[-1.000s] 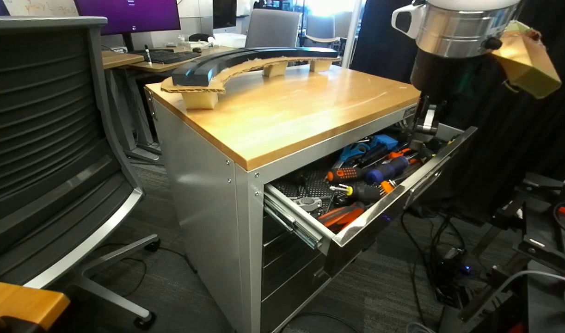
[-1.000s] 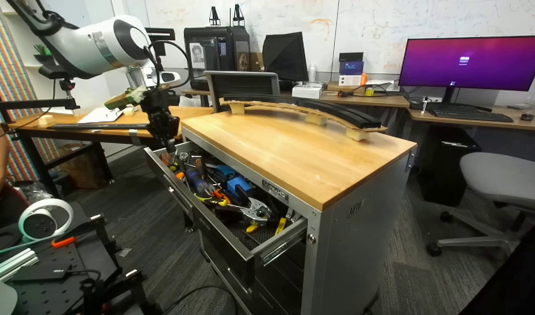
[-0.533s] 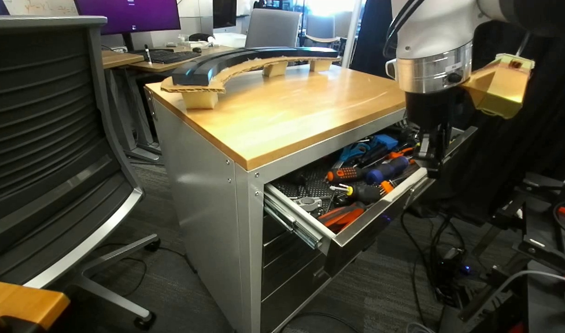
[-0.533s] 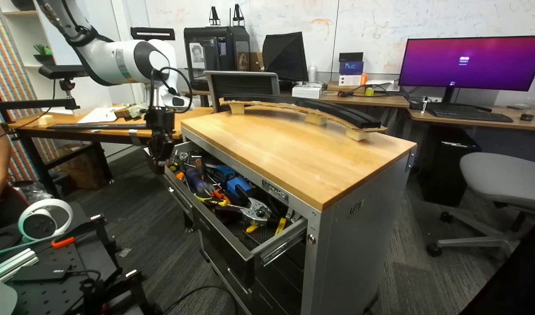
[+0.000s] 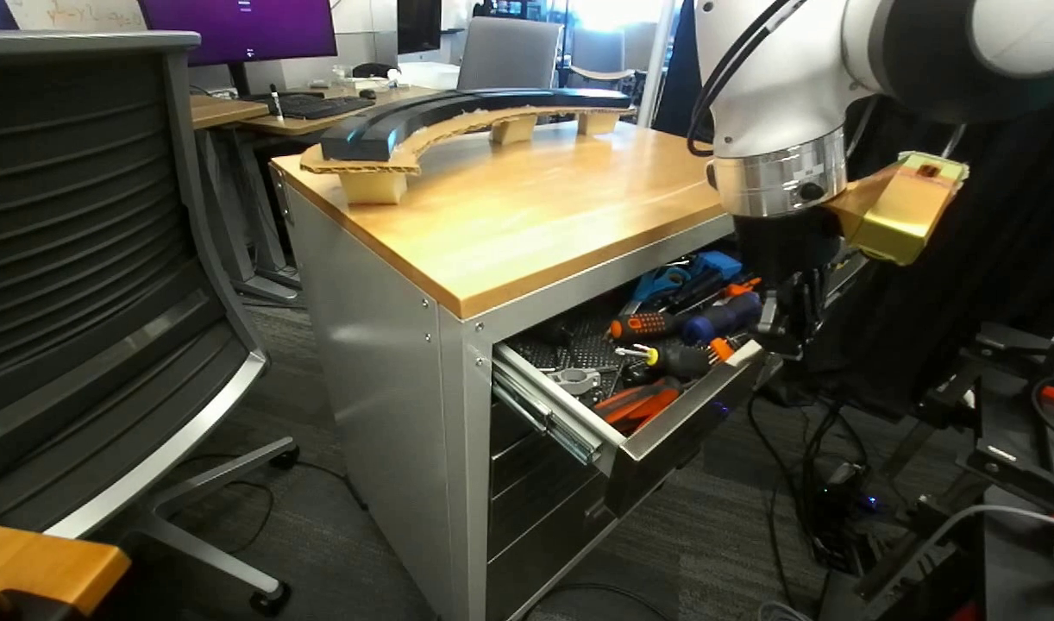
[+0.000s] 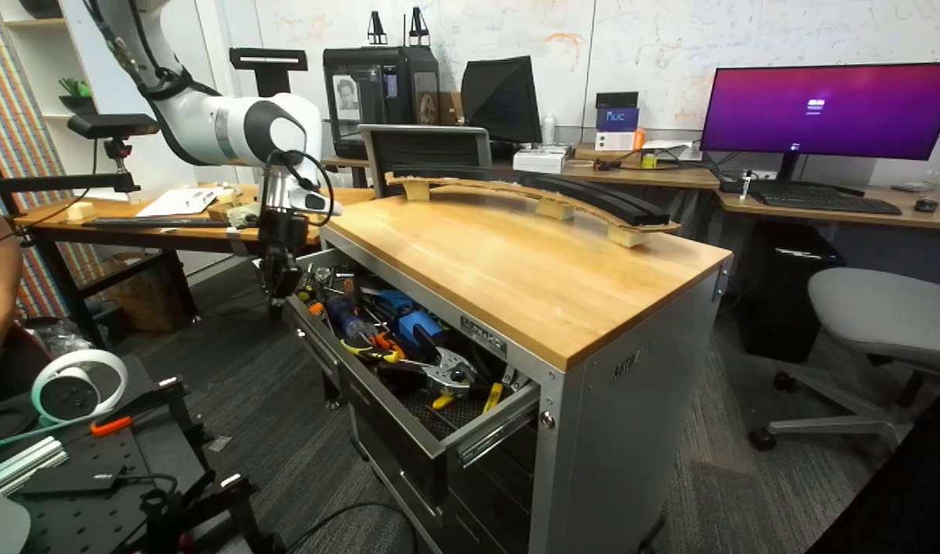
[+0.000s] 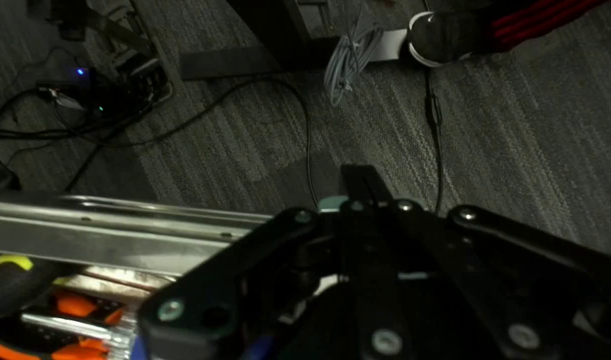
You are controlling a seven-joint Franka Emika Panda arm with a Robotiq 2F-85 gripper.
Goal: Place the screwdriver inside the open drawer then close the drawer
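Observation:
The drawer (image 5: 678,435) is the top one of the cabinet and stands pulled out, full of tools. It also shows in an exterior view (image 6: 387,425), and its front edge (image 7: 110,237) lies at the left in the wrist view. My gripper (image 5: 790,345) is outside the drawer, in front of its front panel and near rim height, also seen in an exterior view (image 6: 275,306). In the wrist view its fingertips (image 7: 364,181) are together over the floor, with nothing seen between them. No screwdriver shows on the wooden top; several show among the heaped tools in the drawer.
A black curved piece (image 5: 475,108) on cardboard and foam blocks stands on the wooden top (image 5: 561,198). A chair (image 5: 87,276) stands beside the cabinet. Cables (image 7: 210,105) lie on the floor. A dark rack (image 5: 1019,431) stands in front of the drawer.
My gripper has moved from over the drawer's inside, out across its front edge and down, to in front of the panel. The drawer has not moved.

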